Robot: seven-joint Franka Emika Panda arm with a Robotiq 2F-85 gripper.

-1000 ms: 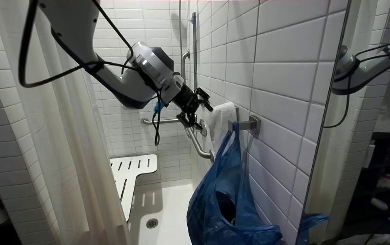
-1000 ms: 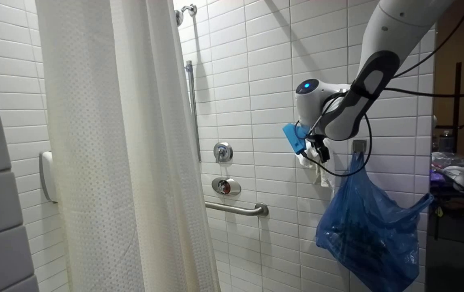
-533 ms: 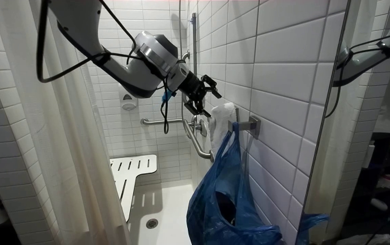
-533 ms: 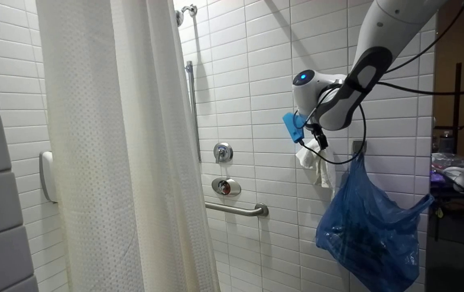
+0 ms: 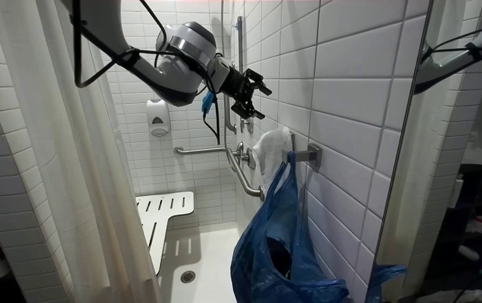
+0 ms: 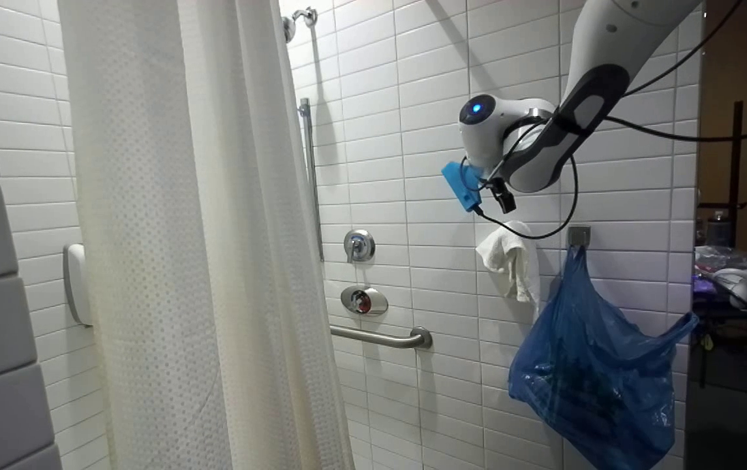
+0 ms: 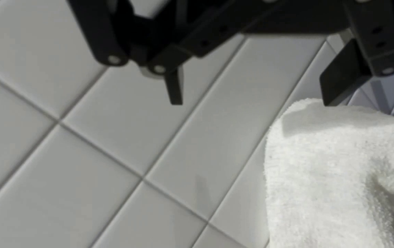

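My gripper (image 5: 264, 103) is open and empty, with its black fingers spread wide. It is up near the tiled wall, above a white towel (image 5: 272, 147) that hangs on a wall fixture. The towel also shows in an exterior view (image 6: 510, 254), below the gripper. In the wrist view the gripper (image 7: 252, 103) comes in from the top, and the towel (image 7: 320, 179) fills the lower right. One finger (image 7: 344, 77) overlaps the towel's top edge in that view; the exterior views show them apart. The towel's support is mostly hidden.
A blue plastic bag (image 5: 253, 256) hangs from a square metal hook (image 5: 314, 155) beside the towel. Grab bars (image 5: 245, 181), a shower valve (image 6: 359, 245) and a soap dispenser (image 5: 158, 118) are on the walls. A shower curtain (image 6: 216, 261) and a folding seat (image 5: 165, 206) stand opposite.
My gripper has risen steadily away from the towel and stayed open. More of the towel shows now, and its left edge has spread slightly outward. The bag has not moved.
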